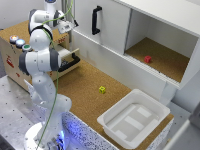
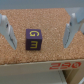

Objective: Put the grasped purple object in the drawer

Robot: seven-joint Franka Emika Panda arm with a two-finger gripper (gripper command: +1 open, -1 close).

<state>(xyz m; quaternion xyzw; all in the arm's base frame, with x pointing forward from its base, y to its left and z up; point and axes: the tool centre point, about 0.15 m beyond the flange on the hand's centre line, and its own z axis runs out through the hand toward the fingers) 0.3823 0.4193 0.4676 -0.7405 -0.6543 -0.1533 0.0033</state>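
Purple cube (image 2: 34, 39) sits on the cork top above the drawer (image 1: 67, 54), which is pulled out of the wood box (image 1: 12, 57) with the coloured buttons (image 1: 20, 42). Going by size: the white cabinet (image 1: 112, 22) fills the back, with a red cube (image 1: 148, 59) in its open compartment. A white tub (image 1: 134, 120) sits on the counter (image 1: 80, 87), with a small yellow cube (image 1: 102, 89) further along. Wrist view shows the fingers (image 2: 6, 30) spread wide either side of the purple cube, not touching it.
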